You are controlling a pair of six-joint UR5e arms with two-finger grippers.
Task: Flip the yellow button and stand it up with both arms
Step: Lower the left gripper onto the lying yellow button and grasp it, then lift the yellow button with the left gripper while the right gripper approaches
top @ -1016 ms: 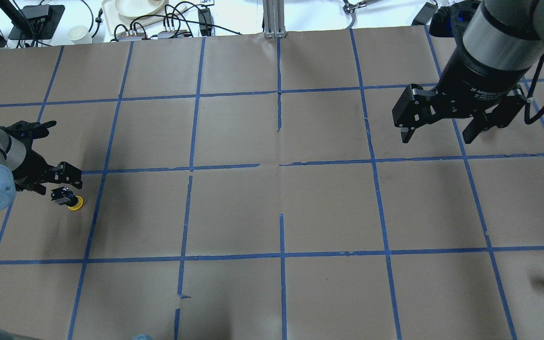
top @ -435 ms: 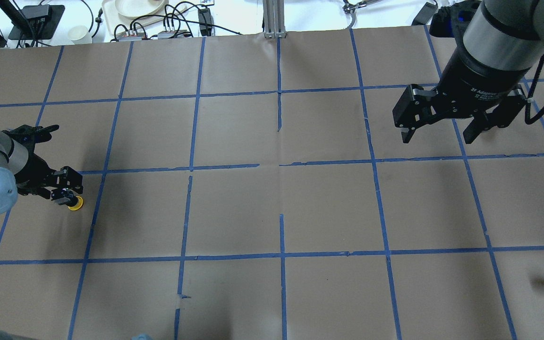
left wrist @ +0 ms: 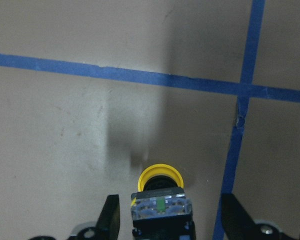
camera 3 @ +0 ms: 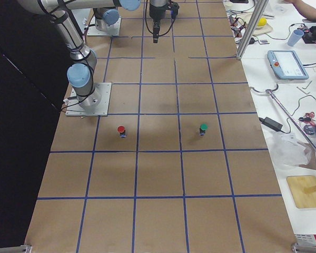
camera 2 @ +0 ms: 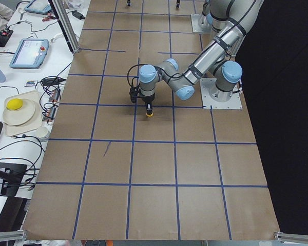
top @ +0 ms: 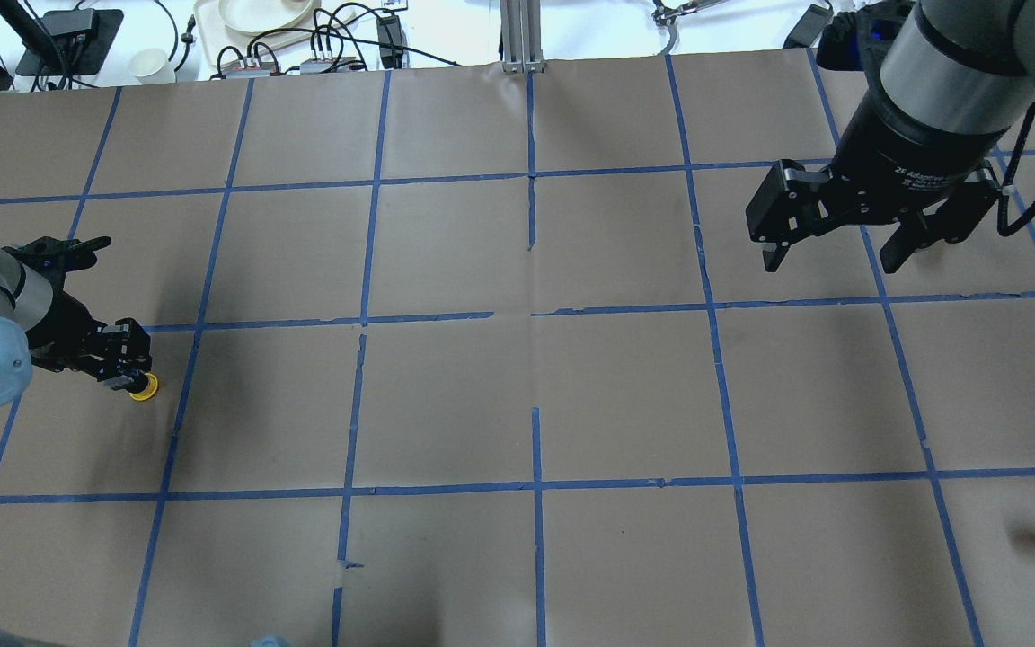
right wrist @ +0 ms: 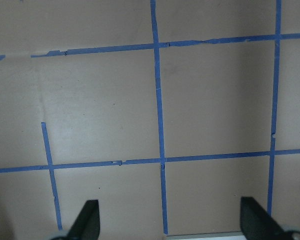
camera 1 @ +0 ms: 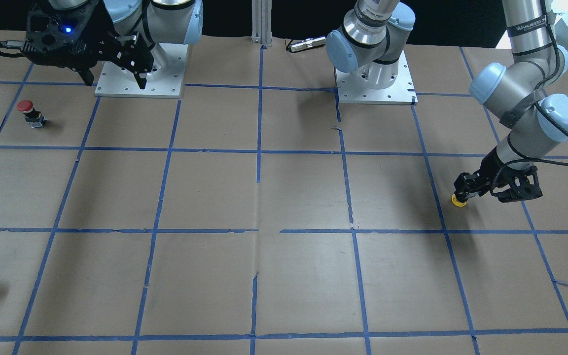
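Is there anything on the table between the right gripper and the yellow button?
Nothing visible. Only bare, tape-lined table lies between the open right gripper and the yellow button. The left gripper straddles the button's base, with a gap showing on each side.

Matt brown paper (top: 446, 404) under metal and plastic hardware.
The paper is smooth, with faint creases and seams. It is gridded with blue tape (top: 536, 539) that is dull and frayed or torn in spots. The button (left wrist: 161, 176) has a glossy yellow plastic cap on a black plastic neck and a grey-black base. The arms (camera 1: 523, 29) are satin silver metal tubes with smooth light-blue caps. The left gripper (camera 1: 464, 192) and right gripper (top: 832, 262) look matt black. The pale metal plates (camera 1: 165, 74) at the robot's edge are flat and dull.
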